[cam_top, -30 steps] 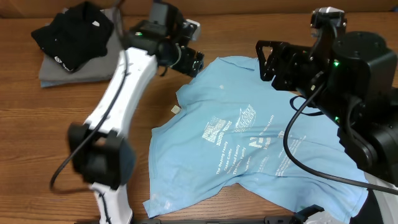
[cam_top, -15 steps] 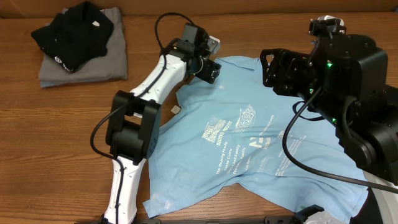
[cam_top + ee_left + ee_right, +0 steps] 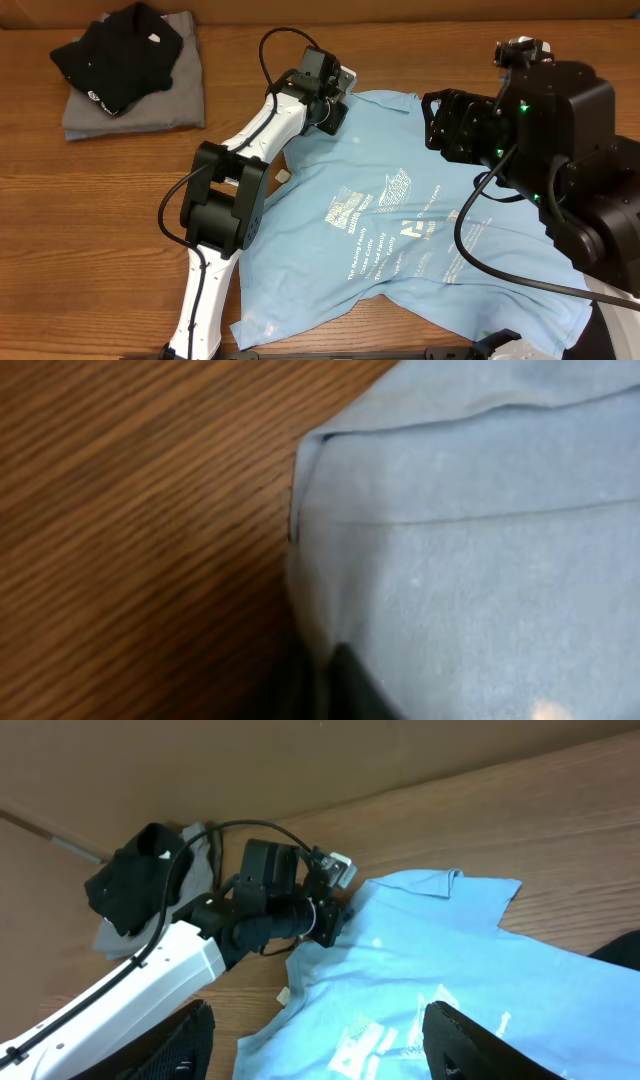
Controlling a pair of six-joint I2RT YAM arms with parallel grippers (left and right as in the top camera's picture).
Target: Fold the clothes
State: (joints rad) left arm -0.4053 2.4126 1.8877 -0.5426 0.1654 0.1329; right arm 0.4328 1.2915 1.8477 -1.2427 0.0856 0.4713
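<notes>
The light blue T-shirt with white print lies spread and rumpled on the wooden table. My left gripper sits low at its upper left sleeve edge, shut on the cloth. In the left wrist view the sleeve fills the right of the frame, and a strip of it is pinched between the dark fingertips. From the right wrist view, the left gripper rests on the shirt. Above the shirt's upper right part hangs my right gripper, open, its fingers wide apart and empty.
A black T-shirt lies bunched on a folded grey one at the table's far left corner. A small white tag sticks out at the blue shirt's left edge. Something white shows at the front right.
The left arm came down to the blue shirt's upper left sleeve and shut its jaws on the cloth. The right arm barely moved.
</notes>
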